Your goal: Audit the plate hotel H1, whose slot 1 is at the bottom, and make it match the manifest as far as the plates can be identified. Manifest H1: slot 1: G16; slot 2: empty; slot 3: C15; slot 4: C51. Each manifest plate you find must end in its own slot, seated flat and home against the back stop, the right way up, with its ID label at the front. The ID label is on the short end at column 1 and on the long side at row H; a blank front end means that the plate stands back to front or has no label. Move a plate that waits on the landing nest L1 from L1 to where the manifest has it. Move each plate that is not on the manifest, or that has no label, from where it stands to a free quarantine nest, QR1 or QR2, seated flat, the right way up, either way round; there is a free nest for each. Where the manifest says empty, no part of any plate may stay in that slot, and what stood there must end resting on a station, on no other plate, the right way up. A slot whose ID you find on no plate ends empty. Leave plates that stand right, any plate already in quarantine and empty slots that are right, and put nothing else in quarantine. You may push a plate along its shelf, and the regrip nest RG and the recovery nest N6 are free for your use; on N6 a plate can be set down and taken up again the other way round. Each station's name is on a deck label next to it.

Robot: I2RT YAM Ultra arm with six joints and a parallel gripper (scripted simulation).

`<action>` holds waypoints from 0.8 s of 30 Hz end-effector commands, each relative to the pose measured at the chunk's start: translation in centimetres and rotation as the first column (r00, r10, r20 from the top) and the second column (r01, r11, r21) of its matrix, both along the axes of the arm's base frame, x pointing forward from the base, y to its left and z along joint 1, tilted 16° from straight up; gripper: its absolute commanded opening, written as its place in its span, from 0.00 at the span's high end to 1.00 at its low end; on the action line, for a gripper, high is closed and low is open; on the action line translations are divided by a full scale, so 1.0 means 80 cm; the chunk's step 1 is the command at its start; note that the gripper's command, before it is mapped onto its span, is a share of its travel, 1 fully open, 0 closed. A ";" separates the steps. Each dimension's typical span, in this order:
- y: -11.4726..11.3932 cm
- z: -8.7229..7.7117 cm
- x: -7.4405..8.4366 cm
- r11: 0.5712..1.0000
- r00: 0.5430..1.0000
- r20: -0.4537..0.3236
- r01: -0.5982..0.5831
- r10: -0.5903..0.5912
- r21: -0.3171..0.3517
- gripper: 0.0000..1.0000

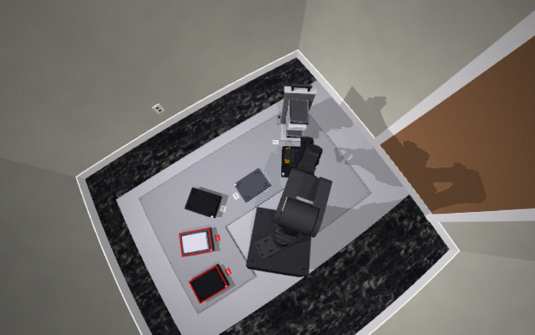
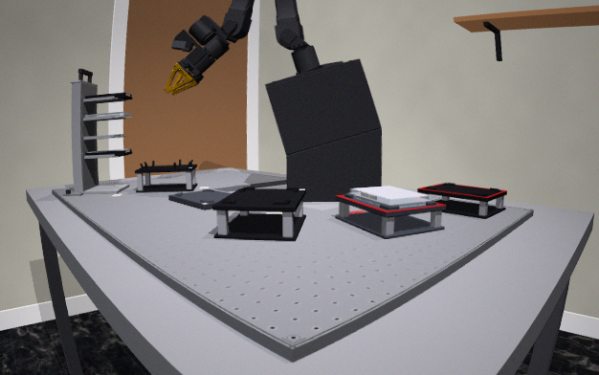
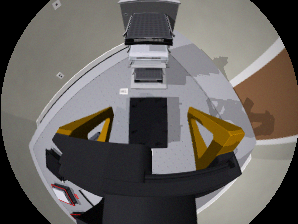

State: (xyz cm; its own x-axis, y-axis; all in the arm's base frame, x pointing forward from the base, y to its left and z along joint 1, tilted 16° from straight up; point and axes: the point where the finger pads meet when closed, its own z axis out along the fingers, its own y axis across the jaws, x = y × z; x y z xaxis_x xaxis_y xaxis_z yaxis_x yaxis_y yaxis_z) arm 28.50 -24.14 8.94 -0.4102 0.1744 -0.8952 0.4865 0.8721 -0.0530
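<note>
The plate hotel H1 (image 2: 91,141) stands at the table's far left corner. Its top and bottom shelves each carry a dark plate. The second shelf from the top looks pale, and the shelf below it looks thin. No labels are readable. My gripper (image 2: 178,87) has yellow fingers, is open and empty, and hangs high above the black landing nest (image 2: 166,174), level with the hotel's top shelf and apart from it. In the wrist view the fingers straddle the bare landing nest (image 3: 148,119), with the hotel (image 3: 149,26) ahead. From above, the gripper (image 1: 288,159) is just in front of the hotel (image 1: 297,108).
A flat grey pad (image 2: 198,197) and a bare black raised nest (image 2: 260,210) stand mid-table. One red-edged quarantine nest holds a white plate (image 2: 389,197); the other red-edged nest (image 2: 461,191) is bare. The arm's dark base (image 2: 330,139) stands behind them.
</note>
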 end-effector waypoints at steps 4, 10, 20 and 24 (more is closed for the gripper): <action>0.007 0.010 -0.006 1.000 1.000 -0.021 -0.006 0.007 0.027 0.00; 0.011 0.034 -0.011 1.000 1.000 -0.021 -0.006 0.007 0.027 0.00; 0.015 0.055 -0.017 1.000 1.000 -0.021 -0.006 0.007 0.027 0.00; 0.014 0.047 -0.015 1.000 1.000 -0.021 -0.006 0.007 0.027 0.00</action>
